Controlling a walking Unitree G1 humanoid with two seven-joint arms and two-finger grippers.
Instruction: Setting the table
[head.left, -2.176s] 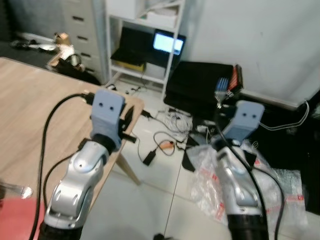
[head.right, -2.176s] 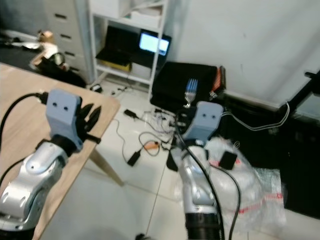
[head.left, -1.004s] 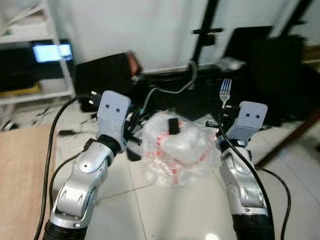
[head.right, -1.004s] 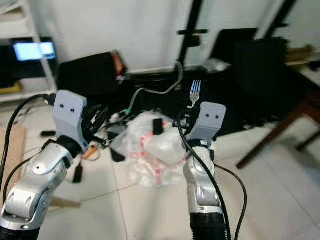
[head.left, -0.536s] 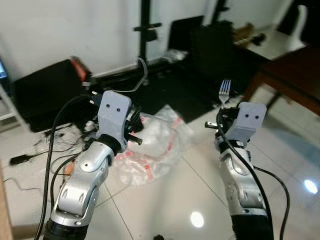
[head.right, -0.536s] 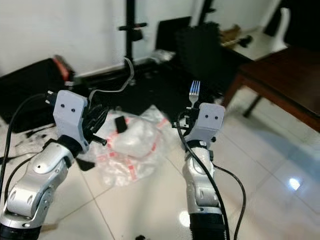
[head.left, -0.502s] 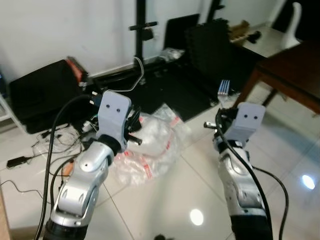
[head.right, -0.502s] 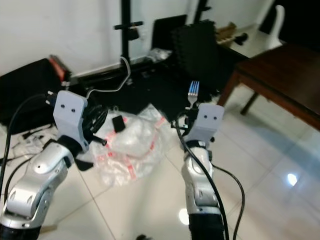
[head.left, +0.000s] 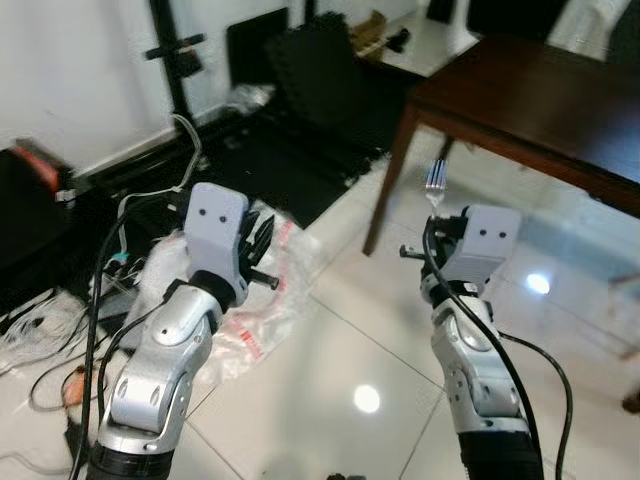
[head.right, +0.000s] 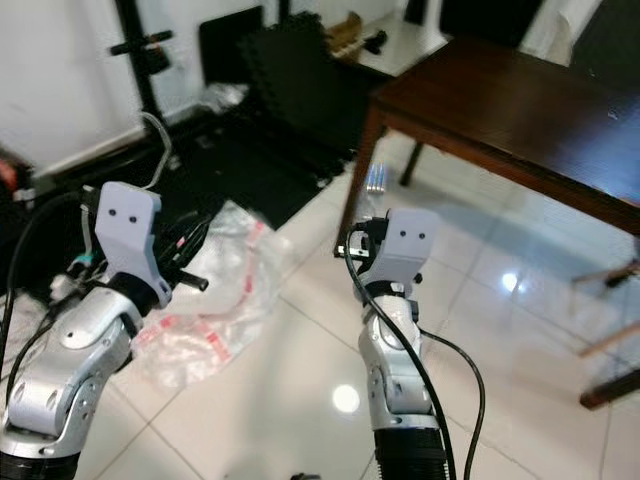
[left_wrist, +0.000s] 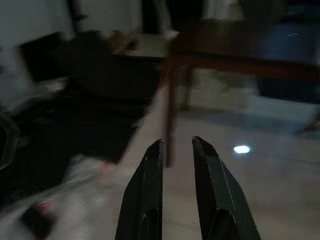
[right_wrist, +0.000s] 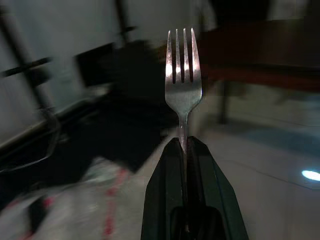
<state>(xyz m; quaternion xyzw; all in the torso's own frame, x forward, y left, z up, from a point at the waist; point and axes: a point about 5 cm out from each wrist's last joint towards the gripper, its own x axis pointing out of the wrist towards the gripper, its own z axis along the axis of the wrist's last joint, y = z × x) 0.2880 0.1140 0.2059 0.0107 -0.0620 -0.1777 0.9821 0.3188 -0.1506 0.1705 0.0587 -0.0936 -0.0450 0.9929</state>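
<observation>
Glossy white floor tiles (head.left: 330, 350) stretch underfoot, with crumpled clear plastic wrap (head.left: 265, 290) and a tangle of cables (head.left: 40, 340) off to the robot's left, and a dark wooden tabletop (head.right: 520, 110) ahead and to the right. Right hand (right_wrist: 182, 145) is clamped tight on the handle of a fork (right_wrist: 183, 75), tines pointing straight ahead, carried out in front at chest height over bare floor, well apart from that tabletop. Left hand (left_wrist: 176, 150) is raised too, its fingers (left_wrist: 150, 180) a small gap apart and holding nothing.

Now the risks, as I read them. The grip is low on a thin, slick handle, so a jolt could twist the fork or let it slip, and it would land on hard tile. That loose plastic and those cables lie just beside the robot's path; a foot catching them could cause the jolt. The table leg (head.left: 385, 185) and near corner stand between the robot and the top, so a close swing could knock the forward-pointing tines against the edge.
</observation>
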